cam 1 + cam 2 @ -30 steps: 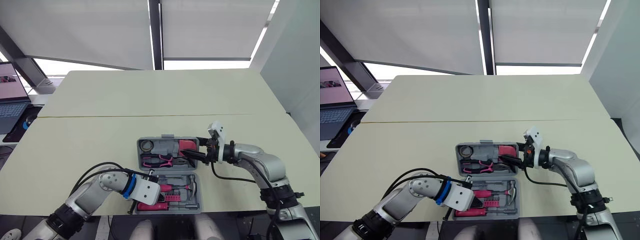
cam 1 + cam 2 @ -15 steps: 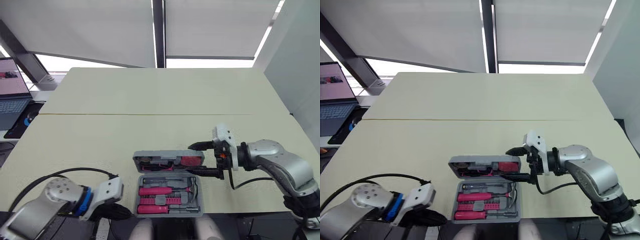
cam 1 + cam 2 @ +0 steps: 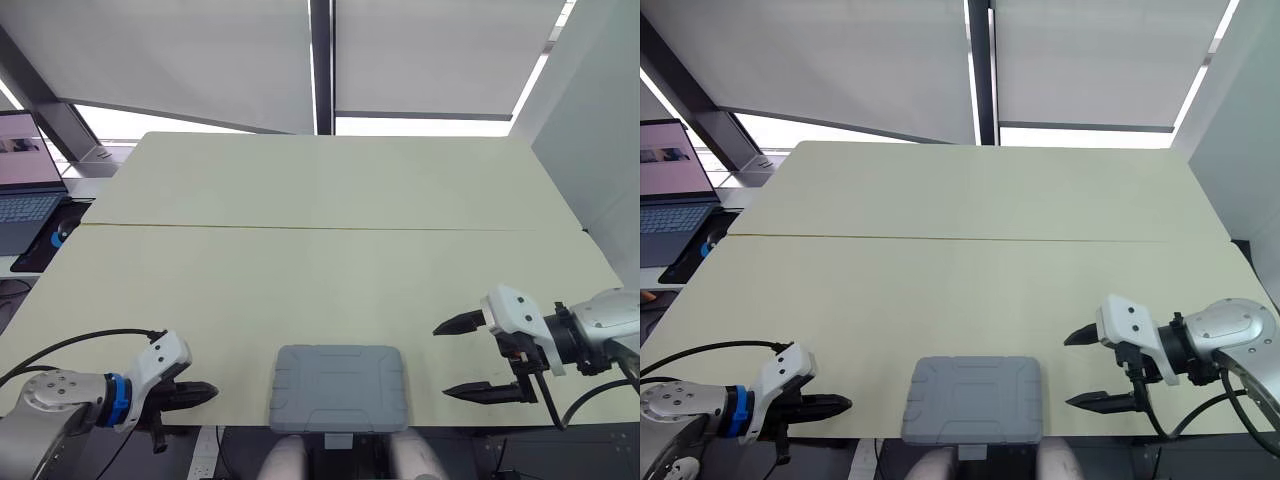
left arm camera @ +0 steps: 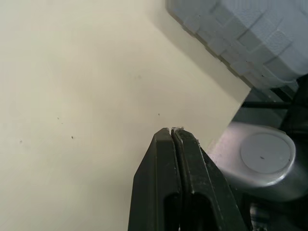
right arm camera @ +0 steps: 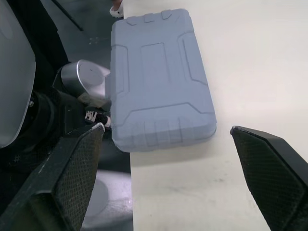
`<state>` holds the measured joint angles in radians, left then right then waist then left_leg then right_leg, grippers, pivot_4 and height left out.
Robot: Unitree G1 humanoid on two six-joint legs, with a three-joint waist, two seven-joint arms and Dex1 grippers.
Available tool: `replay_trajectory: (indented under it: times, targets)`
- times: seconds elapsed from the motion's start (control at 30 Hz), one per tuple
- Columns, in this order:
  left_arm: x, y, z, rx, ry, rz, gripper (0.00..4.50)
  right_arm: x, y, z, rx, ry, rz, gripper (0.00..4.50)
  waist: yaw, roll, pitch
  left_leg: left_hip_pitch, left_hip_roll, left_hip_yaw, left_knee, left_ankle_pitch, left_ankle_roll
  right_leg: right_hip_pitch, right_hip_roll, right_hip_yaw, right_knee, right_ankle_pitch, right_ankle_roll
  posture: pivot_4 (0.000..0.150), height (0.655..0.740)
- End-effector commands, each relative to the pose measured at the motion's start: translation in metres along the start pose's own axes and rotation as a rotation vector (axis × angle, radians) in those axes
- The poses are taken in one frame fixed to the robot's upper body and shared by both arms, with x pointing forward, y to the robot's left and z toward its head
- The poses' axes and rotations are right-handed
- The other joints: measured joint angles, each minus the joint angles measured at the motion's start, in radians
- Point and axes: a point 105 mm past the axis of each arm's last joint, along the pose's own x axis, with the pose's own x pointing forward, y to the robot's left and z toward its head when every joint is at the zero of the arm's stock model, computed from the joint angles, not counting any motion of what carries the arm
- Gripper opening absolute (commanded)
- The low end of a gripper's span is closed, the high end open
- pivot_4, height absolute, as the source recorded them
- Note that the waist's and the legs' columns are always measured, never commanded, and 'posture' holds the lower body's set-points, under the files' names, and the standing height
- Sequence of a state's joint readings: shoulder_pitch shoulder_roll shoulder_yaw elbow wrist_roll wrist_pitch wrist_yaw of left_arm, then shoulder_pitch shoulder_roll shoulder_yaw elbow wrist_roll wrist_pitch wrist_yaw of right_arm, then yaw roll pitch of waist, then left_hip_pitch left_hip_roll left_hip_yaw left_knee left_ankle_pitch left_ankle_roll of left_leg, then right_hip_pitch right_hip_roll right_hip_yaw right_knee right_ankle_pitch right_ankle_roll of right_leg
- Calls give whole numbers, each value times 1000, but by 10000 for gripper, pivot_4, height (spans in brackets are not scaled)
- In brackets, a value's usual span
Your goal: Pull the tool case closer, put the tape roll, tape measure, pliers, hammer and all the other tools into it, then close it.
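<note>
The grey tool case [image 3: 338, 387] lies closed and flat at the table's near edge, its lid down and its front lip hanging slightly over the edge; the right wrist view shows its ribbed lid [image 5: 159, 82]. No tools lie on the table. My right gripper [image 3: 478, 358] is open, to the right of the case and apart from it, with nothing between its fingers. My left gripper [image 3: 196, 393] is shut and holds nothing, at the near edge left of the case; in the left wrist view its fingers [image 4: 174, 144] are pressed together over bare table.
The long pale table [image 3: 320, 220] stretches away from me, with a seam across its middle. A laptop [image 3: 25, 190] stands beyond the far left edge. Window blinds hang behind the table.
The case lid came down and the case now lies closed. My right gripper let go and drew back to the right, open. My left gripper pulled back left along the near edge.
</note>
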<state>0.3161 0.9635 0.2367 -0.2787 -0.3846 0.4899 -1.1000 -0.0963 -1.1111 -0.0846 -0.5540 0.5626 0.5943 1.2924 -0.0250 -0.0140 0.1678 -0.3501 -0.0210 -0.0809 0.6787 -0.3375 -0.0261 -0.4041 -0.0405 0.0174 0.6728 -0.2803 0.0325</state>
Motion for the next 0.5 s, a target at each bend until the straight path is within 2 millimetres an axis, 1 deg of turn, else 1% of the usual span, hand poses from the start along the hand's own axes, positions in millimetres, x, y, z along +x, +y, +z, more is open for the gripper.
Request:
replay_trajectory:
  times: [0.03,0.17,0.3,0.4,0.5]
  targets:
    - [-17,15,18,97,-54,88,0,-21,-12,3,-126,26,-52,44829,1,0,0,0,0,0,0,0,0,0,0,0,0,0,0,1500,7400]
    - [-33,26,26,193,-41,138,0,-40,-22,-8,-173,98,-93,44829,1,0,0,0,0,1,0,0,0,0,0,0,-1,0,0,1500,7400]
    - [-44,35,28,221,-32,158,0,-51,-29,-16,-198,145,-117,44829,1,0,0,0,0,1,0,0,0,0,-1,0,-1,0,0,1500,7400]
    - [-48,38,29,229,-45,172,0,-54,-31,-17,-206,149,-125,44829,0,0,0,0,0,1,0,0,0,0,-1,0,-1,0,0,1500,7400]
    - [-49,35,25,222,-41,151,0,-51,-33,-19,-209,148,-123,44829,-1,0,0,0,0,2,0,0,0,0,-1,1,-1,0,0,1500,7400]
